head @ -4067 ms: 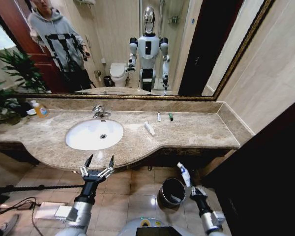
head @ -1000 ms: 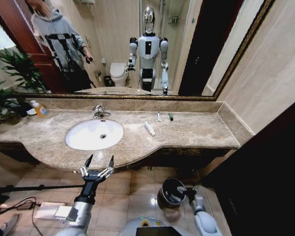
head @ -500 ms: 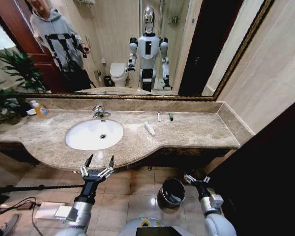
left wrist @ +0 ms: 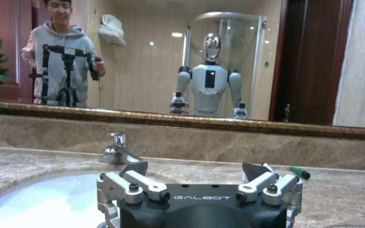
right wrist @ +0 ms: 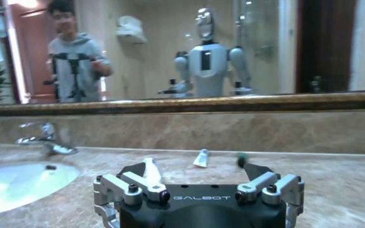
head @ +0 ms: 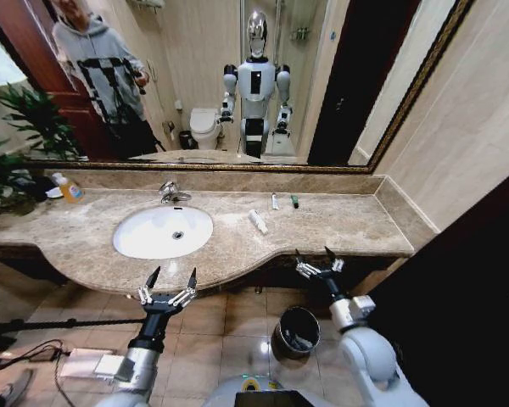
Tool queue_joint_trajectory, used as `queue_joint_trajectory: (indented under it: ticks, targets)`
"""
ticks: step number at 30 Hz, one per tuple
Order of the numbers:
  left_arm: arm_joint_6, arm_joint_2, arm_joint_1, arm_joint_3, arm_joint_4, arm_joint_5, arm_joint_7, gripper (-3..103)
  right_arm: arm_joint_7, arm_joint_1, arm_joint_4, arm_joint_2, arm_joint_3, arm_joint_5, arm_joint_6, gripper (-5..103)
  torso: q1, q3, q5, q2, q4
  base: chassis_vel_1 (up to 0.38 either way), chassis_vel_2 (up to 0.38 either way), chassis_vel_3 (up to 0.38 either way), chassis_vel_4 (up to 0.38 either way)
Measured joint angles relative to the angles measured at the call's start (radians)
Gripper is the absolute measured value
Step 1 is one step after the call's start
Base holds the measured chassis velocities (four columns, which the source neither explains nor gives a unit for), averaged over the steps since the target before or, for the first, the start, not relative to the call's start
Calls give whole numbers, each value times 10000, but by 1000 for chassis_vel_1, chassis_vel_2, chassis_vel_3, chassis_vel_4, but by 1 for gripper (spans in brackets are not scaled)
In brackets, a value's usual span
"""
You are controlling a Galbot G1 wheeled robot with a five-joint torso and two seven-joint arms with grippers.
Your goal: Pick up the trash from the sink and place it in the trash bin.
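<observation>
Tabletop (head: 339, 227) scene w/ both arms in front of the counter edge. R pincer (head: 317, 264) is now up at tabletop-edge height, above and just behind the trash bin (head: 296, 331); 4 s ago it held a white tube w/ blue marks beside the bin, 1 s ago it was down at the bin mouth. Its jaws are spread wide and hold nothing, as I read from head and R wrist views (right wrist: 198, 176). I judge that one drop is done: pale items lie inside the bin, though I can't tell how many. Still left on the tabletop, R of the sink (head: 162, 231): a white tube (head: 257, 221), a smaller white tube (head: 275, 202) and a dark green item (head: 294, 202), the last two near the mirror wall. Basin itself looks bare. L pincer (head: 168, 286) hangs spread wide and empty, at about tabletop-edge height in front of the sink, unchanged.
</observation>
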Motion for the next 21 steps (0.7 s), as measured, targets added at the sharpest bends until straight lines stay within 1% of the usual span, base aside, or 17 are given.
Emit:
queue_joint_trajectory:
  ticks: [1,3,4,7,9,10,11,13,15,16,17,18,19,21]
  targets:
    - [0,0,0,0,0,0,0,100,0,0,0,0,0,0,0,100,0,0,0,0,0,0,0,0,0]
    - [0,0,0,0,0,0,0,100,-3,622,-370,-395,-352,217,-130,100,0,0,1,0,1,0,0,0,0]
    - [0,0,0,0,0,0,0,100,-3,622,-370,-395,-352,217,-130,100,0,0,1,0,1,0,0,0,0]
    - [0,0,0,0,0,0,0,100,-3,1973,-1013,-950,-1357,623,-386,100,0,1,-1,0,0,0,0,0,0]
    - [0,1,0,0,0,0,2,100,-4,2187,-1128,-976,-1521,648,-405,100,0,1,-1,0,0,0,0,0,0]
    - [0,1,0,0,0,0,1,100,-2,2859,-1568,-1001,-2006,677,-423,100,0,1,0,-1,1,0,0,0,0]
    - [0,1,0,0,0,0,1,100,-2,2859,-1568,-1001,-2006,677,-423,100,0,1,0,-1,1,0,0,0,0]
    - [0,0,0,0,0,0,1,100,15,3781,-2353,-906,-2661,611,-413,100,1,1,-1,-1,2,0,0,0,0]
    - [0,0,0,0,0,1,0,100,38,3997,-2580,-874,-2835,605,-413,100,2,1,-1,-1,2,0,0,0,0]
    - [0,0,0,0,0,0,0,100,78,4308,-2948,-803,-3061,530,-410,100,1,1,-3,0,0,0,0,0,0]
    - [0,-1,0,0,0,0,0,100,93,4681,-3452,-685,-3245,151,-317,100,1,0,-3,-1,1,0,0,0,0]
    - [0,-1,0,0,0,0,0,100,93,4681,-3452,-685,-3245,151,-317,100,1,0,-3,-1,1,0,0,0,0]
    - [0,0,0,0,0,0,0,100,73,4940,-3818,-584,-3348,-156,-237,100,1,0,0,-1,0,0,0,0,0]
    - [0,0,0,0,0,1,0,100,96,5348,-4349,-463,-3582,-266,-243,100,1,0,-3,-1,1,0,0,0,0]
